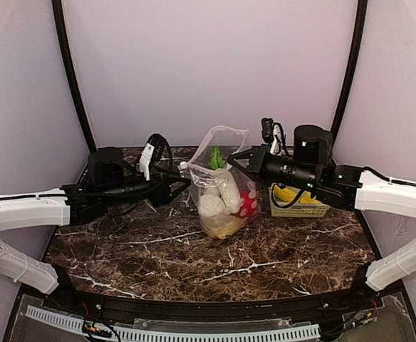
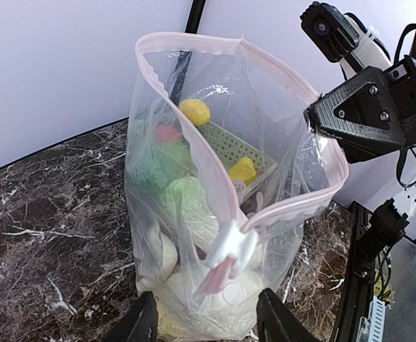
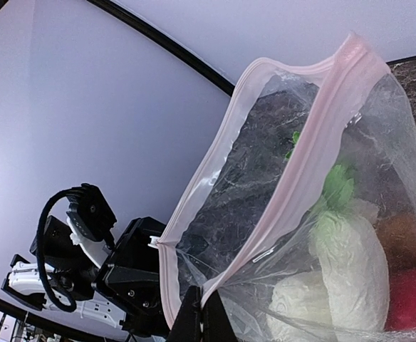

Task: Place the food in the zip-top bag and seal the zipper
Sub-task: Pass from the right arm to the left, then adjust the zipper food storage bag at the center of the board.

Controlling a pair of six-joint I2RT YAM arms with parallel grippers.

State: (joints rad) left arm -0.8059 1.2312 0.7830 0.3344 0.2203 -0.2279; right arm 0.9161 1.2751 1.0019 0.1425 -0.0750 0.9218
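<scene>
Right end effector pinching bag, food inside

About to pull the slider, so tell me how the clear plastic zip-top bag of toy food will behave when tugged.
Probably floppy: the clear plastic zip-top bag wrinkles and sags below its pink-white zipper strip, held up by the right gripper pinching its edge. Likely bottom-heavy, since the toy foods pile low, so it may slump or tip if released.
</scene>
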